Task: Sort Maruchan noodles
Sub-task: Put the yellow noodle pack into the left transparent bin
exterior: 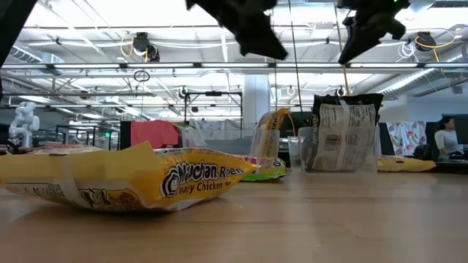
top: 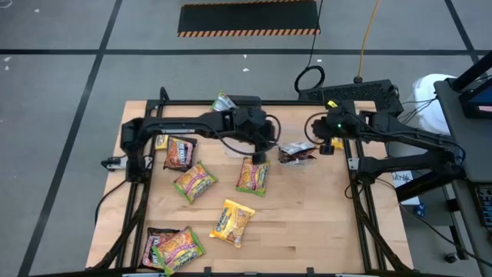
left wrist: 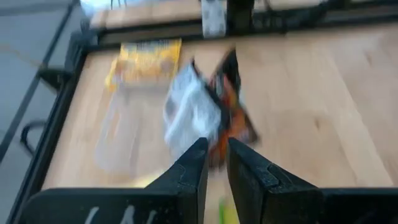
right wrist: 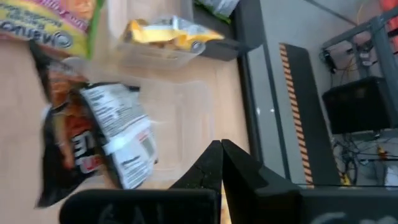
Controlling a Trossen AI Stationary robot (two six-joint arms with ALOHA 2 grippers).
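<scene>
Several Maruchan noodles [top: 233, 221] lie scattered on the tabletop [top: 307, 223], light, crinkly and slippery I'd judge, so I'd pinch a sealed edge; left pincer [top: 259, 158] hangs slightly parted and empty, right pincer [top: 327, 144] closed, empty

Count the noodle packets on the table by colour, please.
Yellow packets: 4, three of them partly hidden
Green-edged packets: 4
Dark packets: 3
Total: 11
</scene>
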